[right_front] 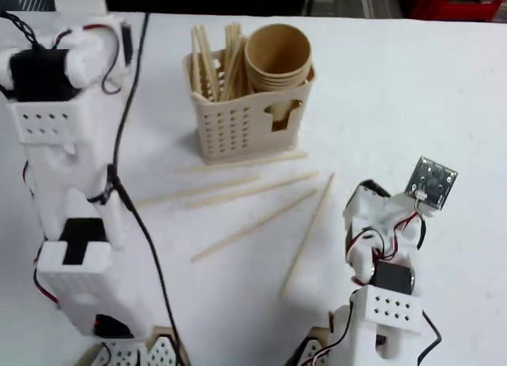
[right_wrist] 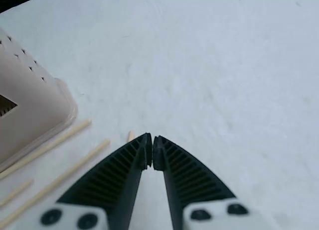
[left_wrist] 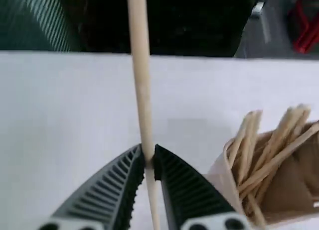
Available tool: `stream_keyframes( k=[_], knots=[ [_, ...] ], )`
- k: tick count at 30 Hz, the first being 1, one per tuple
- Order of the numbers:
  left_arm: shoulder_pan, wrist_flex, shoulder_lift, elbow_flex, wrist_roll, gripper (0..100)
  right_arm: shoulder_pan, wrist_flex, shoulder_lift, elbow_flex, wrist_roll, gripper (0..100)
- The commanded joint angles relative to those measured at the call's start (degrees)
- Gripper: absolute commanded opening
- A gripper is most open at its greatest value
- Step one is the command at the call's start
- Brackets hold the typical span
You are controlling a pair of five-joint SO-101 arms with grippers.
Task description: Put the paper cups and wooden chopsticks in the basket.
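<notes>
The cream basket (right_front: 238,128) stands at the table's far middle with a stack of paper cups (right_front: 277,57) and several wooden chopsticks (right_front: 210,61) in it. My left gripper (left_wrist: 149,163) is shut on one chopstick (left_wrist: 142,90), which stands upright between the fingers, just beside the basket (left_wrist: 219,172). Several loose chopsticks (right_front: 252,190) lie on the table in front of the basket. My right gripper (right_wrist: 151,150) is shut with nothing in it, low over the table, with a chopstick tip (right_wrist: 130,136) just beyond its fingertips.
The left arm (right_front: 71,184) and its black cable (right_front: 127,144) take up the table's left side. The right arm (right_front: 388,223) sits at the near right. White tabletop stretches to the right of the basket.
</notes>
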Motion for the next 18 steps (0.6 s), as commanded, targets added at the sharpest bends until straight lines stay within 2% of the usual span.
stream_keyframes(
  k=[1, 4, 9, 14, 18],
  knots=[
    [3.74, -12.13, -0.48, -4.84, 0.53, 2, -0.13, -1.19, -0.84, -0.7, -0.53, 1.8],
    [5.93, -18.73, -0.48, -4.84, 0.53, 2, -0.13, -1.19, -0.84, -0.7, -0.53, 1.8],
    [11.21, -25.14, -0.4, -4.75, 0.53, 2, -0.13, -1.19, -0.84, -0.7, -0.53, 1.8],
    [16.31, -25.49, 0.84, -2.99, 0.53, 2, -0.13, -1.19, -0.84, -0.7, -0.53, 1.8],
    [17.01, -25.41, 3.3, -0.44, 0.09, 3, -0.13, -1.19, -0.84, -0.7, -0.53, 1.8]
  ],
)
